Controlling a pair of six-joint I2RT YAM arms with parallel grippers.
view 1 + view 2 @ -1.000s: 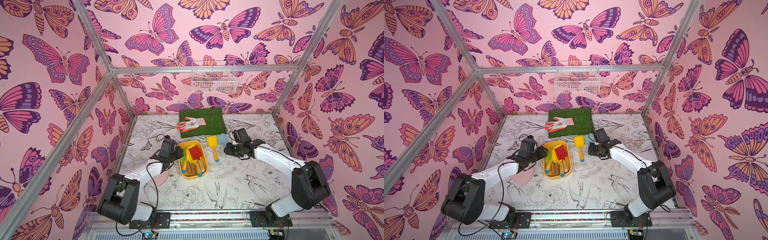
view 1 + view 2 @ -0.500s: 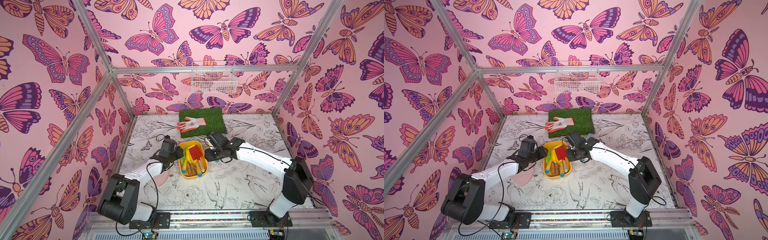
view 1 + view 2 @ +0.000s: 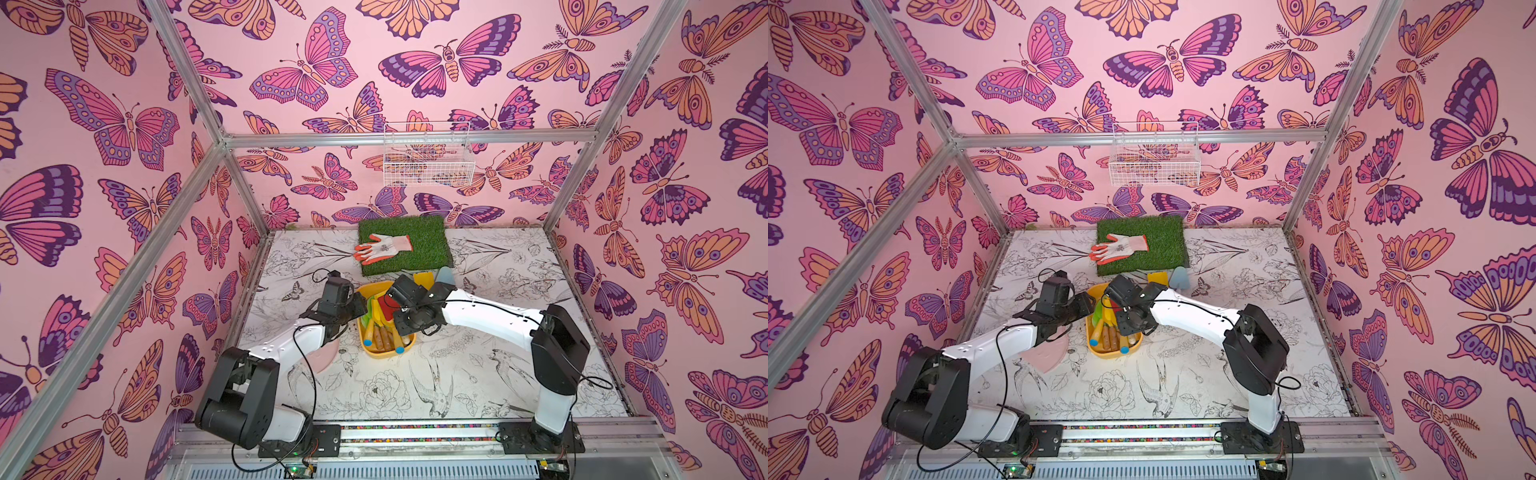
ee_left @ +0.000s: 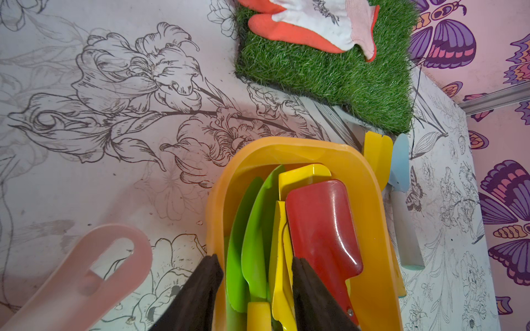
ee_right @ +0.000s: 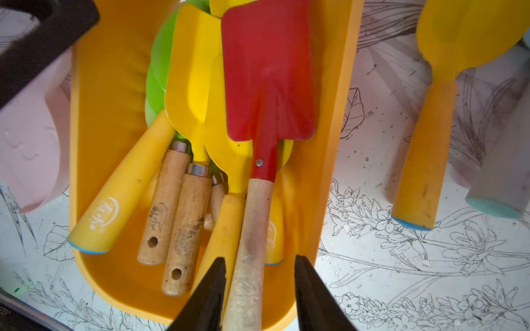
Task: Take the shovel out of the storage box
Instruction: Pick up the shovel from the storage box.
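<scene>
The yellow storage box (image 3: 388, 353) (image 5: 109, 86) lies mid-table and holds several shovels. On top is a red-bladed shovel (image 5: 266, 71) (image 4: 321, 229) with a wooden handle. My right gripper (image 5: 259, 260) (image 3: 402, 331) hangs over the near end of the box. It is open, with the red shovel's handle between its fingers and a gap on both sides. My left gripper (image 4: 256, 260) (image 3: 361, 309) stands astride the box's side wall, one finger outside and one over the blades. Its jaws are apart.
A yellow shovel (image 5: 430, 143) and a pale blue one (image 4: 400, 172) lie on the table beside the box. Behind them is a grass mat (image 3: 403, 245) with a glove (image 3: 382, 248). A pink scoop (image 4: 86, 280) lies under the left arm. A wire basket (image 3: 428, 158) hangs on the back wall.
The right arm has swung left from the loose shovels on the table to over the box, ending around the red shovel's handle. The left arm has not moved.
</scene>
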